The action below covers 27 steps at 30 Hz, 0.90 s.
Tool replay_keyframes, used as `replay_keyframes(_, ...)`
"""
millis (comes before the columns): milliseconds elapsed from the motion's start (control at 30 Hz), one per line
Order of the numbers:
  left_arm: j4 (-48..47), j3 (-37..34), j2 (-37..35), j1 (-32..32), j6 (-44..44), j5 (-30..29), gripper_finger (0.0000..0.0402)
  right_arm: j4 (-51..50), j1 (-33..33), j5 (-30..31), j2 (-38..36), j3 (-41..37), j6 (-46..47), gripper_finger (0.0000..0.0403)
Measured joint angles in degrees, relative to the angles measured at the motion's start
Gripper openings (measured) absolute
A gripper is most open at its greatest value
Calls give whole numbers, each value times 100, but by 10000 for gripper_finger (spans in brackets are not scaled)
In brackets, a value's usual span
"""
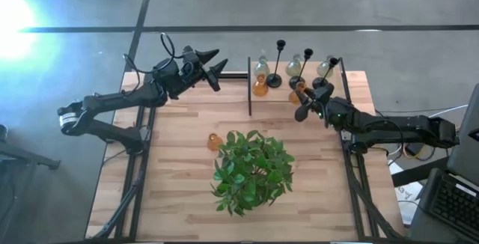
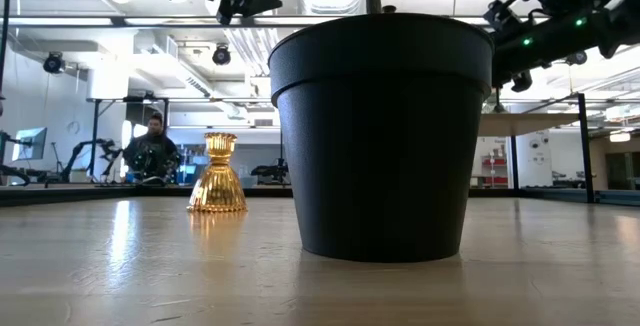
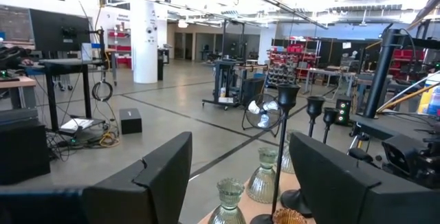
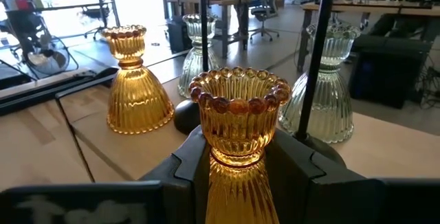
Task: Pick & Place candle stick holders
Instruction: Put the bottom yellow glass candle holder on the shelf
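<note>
the right gripper (image 4: pixel 237 176) is clamped on an amber holder (image 4: pixel 237 114), at the front edge of the raised shelf, probably to set it in place there. left gripper (image 1: pixel 212 61) hangs spread apart at the far edge.

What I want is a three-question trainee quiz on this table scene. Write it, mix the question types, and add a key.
1. True or false: the left end effector grips a black holder.
2. The right end effector is shut on: A) an amber glass holder, B) a plant leaf, C) nothing.
3. Fill in: the lone amber holder, away from the rest, stands beside the ___.
Key: 1 false, it is open and empty. 2 A, the amber glass holder. 3 the plant.
</note>
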Motion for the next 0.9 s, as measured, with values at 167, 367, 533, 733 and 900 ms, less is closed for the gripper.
replay_keyframes(167,0,0,0,0,0,0,248,0,-108,2,13,4,16,102)
replay_keyframes(367,0,0,0,0,-1,0,248,26,-180,2,5,2,-13,102)
replay_keyframes(533,0,0,0,0,-4,0,248,38,-198,-35,9,2,-22,102)
replay_keyframes(733,0,0,0,0,-24,0,248,41,-209,-46,14,-3,-26,102)
replay_keyframes(900,0,0,0,0,-24,0,248,45,-230,-59,31,-3,-26,102)
